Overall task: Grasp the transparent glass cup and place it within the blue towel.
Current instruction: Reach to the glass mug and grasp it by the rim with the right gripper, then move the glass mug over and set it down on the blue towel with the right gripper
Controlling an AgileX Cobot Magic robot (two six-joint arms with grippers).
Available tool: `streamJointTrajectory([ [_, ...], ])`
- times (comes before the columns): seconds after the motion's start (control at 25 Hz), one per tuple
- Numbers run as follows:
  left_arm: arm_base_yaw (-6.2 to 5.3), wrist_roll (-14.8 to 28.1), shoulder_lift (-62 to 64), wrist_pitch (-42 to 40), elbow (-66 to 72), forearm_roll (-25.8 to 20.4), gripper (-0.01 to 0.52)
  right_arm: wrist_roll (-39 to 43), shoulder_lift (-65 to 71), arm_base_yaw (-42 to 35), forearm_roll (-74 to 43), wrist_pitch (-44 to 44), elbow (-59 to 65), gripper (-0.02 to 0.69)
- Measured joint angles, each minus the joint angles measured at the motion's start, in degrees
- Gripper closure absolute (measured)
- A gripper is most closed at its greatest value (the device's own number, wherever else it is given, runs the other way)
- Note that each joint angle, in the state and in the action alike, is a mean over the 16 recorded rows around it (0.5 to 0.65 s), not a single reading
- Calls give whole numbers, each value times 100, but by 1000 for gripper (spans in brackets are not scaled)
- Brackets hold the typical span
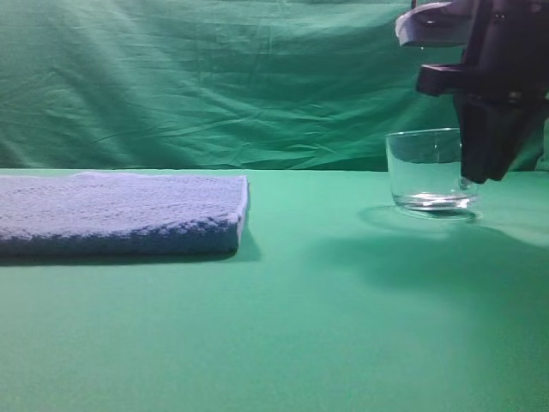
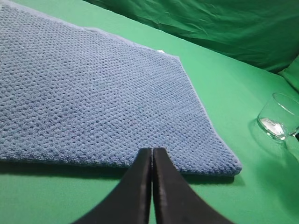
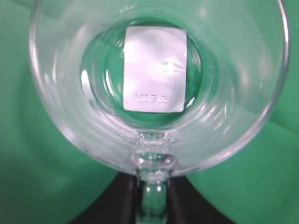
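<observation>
The transparent glass cup [image 1: 426, 167] stands upright on the green table at the right. My right gripper [image 1: 480, 172] comes down from above on its right side. In the right wrist view I look into the cup [image 3: 159, 56], with a white label under its base. My right gripper [image 3: 152, 198] has its dark fingers [image 3: 119, 203] pressed on both sides of the cup's loop handle. The blue towel [image 1: 120, 210] lies flat at the left. My left gripper [image 2: 152, 151] hovers shut and empty over the near edge of the towel [image 2: 93, 93]. In that view the cup [image 2: 278, 116] sits far to the right.
A green cloth backdrop [image 1: 214, 77] hangs behind the table. Bare green table surface [image 1: 317, 257] lies between the towel and the cup.
</observation>
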Motion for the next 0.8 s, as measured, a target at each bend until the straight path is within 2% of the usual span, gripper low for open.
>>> streamJointTrajectory([
  [0.32, 0, 0, 0, 0, 0, 0, 514, -150, 1077, 1040, 75, 196, -1959, 560],
  [0.6, 0, 0, 0, 0, 0, 0, 514, -417, 2171, 1701, 230, 63, -3002, 557],
  [0.72, 0, 0, 0, 0, 0, 0, 514, -522, 2494, 1860, 301, -94, -3204, 523],
  [0.8, 0, 0, 0, 0, 0, 0, 514, -583, 2646, 1929, 346, -186, -3274, 474],
])
